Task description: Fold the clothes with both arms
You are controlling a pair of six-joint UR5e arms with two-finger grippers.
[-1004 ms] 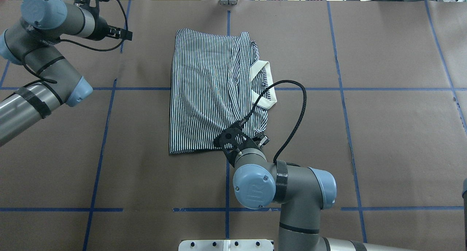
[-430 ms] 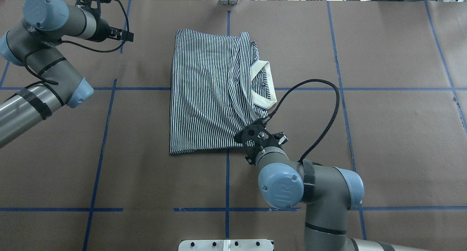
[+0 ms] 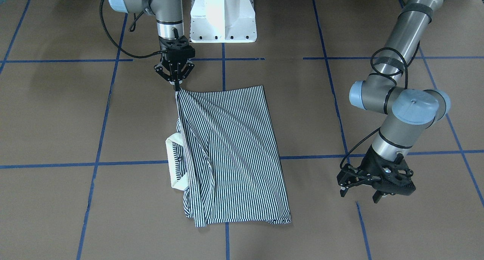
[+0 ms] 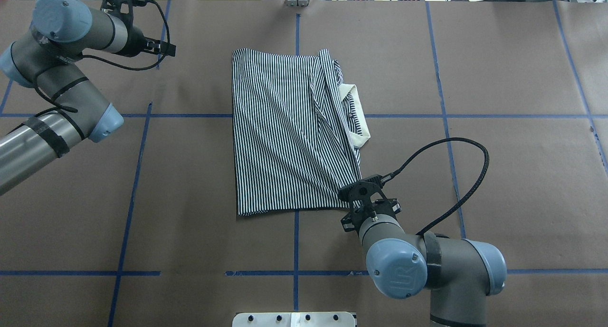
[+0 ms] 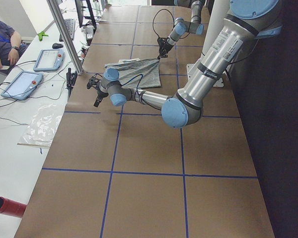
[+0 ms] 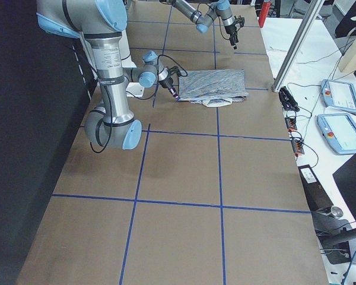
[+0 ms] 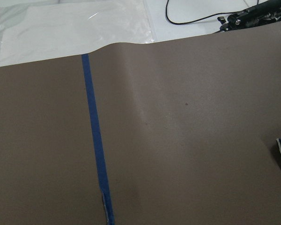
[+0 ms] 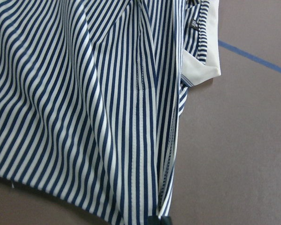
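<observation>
Lying folded on the brown paper-covered tabletop (image 4: 498,175), midway between its left and right edges and nearer the far edge, the navy-and-white striped polo shirt (image 4: 289,137) is gripped at its near right corner by the clamped fingers of the black right gripper (image 3: 176,85). The black left gripper (image 3: 359,195) is held near the far left corner, fingers apart.

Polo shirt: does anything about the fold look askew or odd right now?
Yes. The polo shirt isn't lying flat: diagonal creases fan from the near corner pinched by the right hand, and the cream collar sticks out past that side edge. The left hand hangs apart, holding nothing.
</observation>
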